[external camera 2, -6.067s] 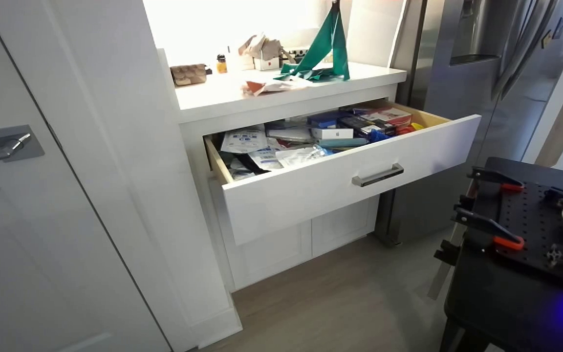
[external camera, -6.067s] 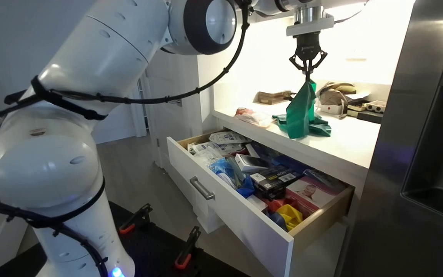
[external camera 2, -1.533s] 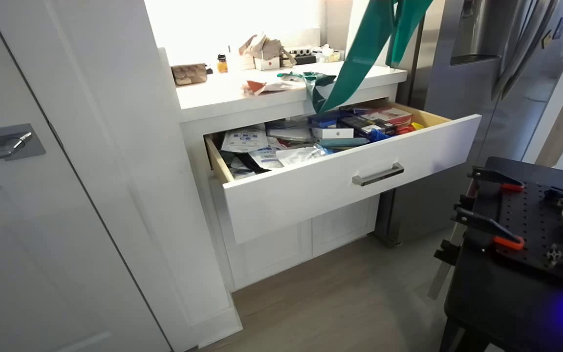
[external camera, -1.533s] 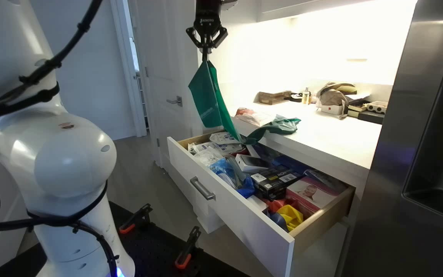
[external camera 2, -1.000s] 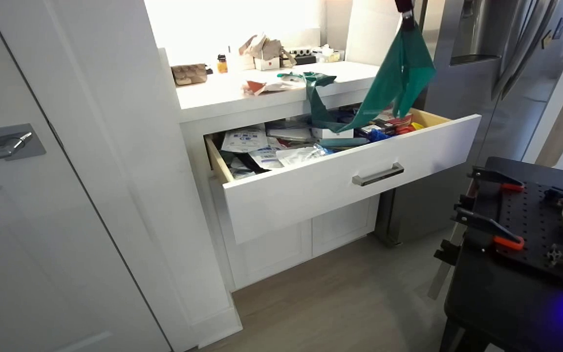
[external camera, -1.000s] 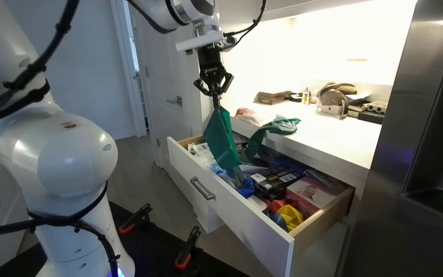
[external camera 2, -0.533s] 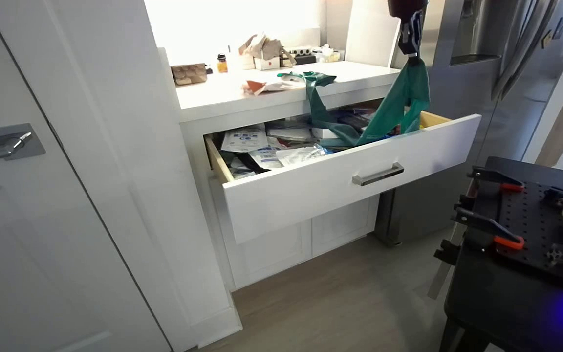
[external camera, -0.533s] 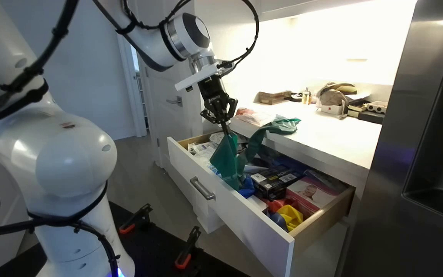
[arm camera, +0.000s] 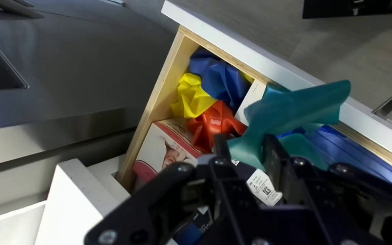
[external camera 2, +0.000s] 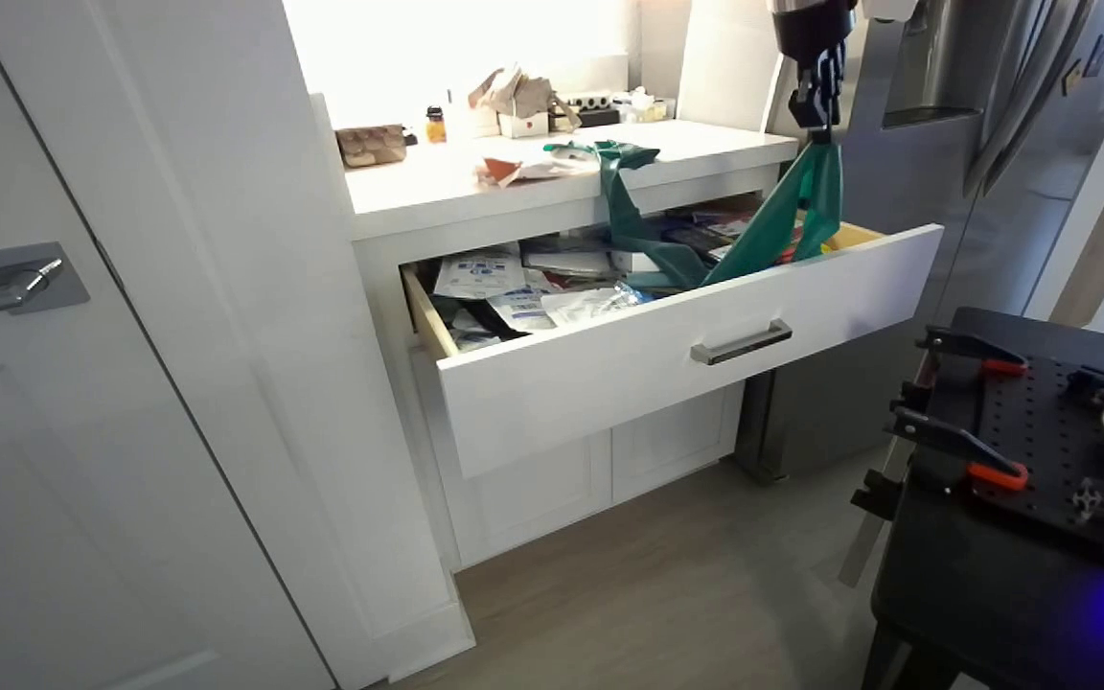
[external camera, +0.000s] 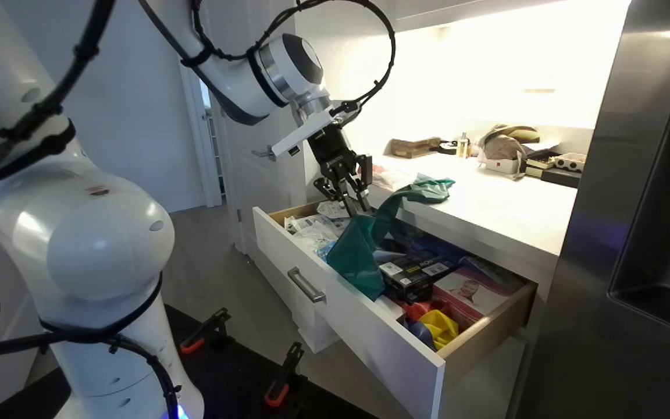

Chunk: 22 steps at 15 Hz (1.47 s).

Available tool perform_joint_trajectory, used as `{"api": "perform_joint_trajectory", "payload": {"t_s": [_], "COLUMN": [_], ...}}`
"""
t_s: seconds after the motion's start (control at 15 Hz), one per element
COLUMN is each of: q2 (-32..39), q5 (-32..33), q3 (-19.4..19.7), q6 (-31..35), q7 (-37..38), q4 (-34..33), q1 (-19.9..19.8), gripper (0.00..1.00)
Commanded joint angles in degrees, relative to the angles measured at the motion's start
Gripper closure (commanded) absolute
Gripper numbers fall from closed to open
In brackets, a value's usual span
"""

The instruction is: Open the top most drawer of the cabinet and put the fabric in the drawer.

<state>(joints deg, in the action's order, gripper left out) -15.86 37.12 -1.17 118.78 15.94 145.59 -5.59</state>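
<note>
Near the bottom centre of the wrist view, white letters on a dark box (arm camera: 204,219) look like "Bina", the rest hidden. Above right, a white label (arm camera: 261,186) on dark packaging (arm camera: 243,172) bears a square code (arm camera: 266,190) and tiny unreadable print; higher up, print on a crumpled red piece (arm camera: 206,128) is illegible. In an exterior view, right of centre, upside-down capitals on a black box (external camera: 412,278) resemble "NOW".

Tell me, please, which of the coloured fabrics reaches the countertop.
The green fabric, draped over the countertop edge; red, yellow and blue ones lie within the drawer.
</note>
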Motion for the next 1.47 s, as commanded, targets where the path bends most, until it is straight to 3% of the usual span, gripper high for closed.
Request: {"api": "perform_joint_trajectory", "payload": {"t_s": [0.0,0.33,0.87,1.4], "q2": [0.1,2.4,14.6,27.3], "q5": [2.3,6.1,1.2,-5.1], "q3": [0.8,3.0,7.8,9.2], "q6": [1.3,3.4,7.3,6.6], "q7": [2.2,10.9,20.6,25.2], "q4": [-0.7,-3.5,-14.3,-31.1], "q1": [-0.7,-3.5,-5.5,-2.7], "gripper": [0.34,0.01,0.0,0.0]}}
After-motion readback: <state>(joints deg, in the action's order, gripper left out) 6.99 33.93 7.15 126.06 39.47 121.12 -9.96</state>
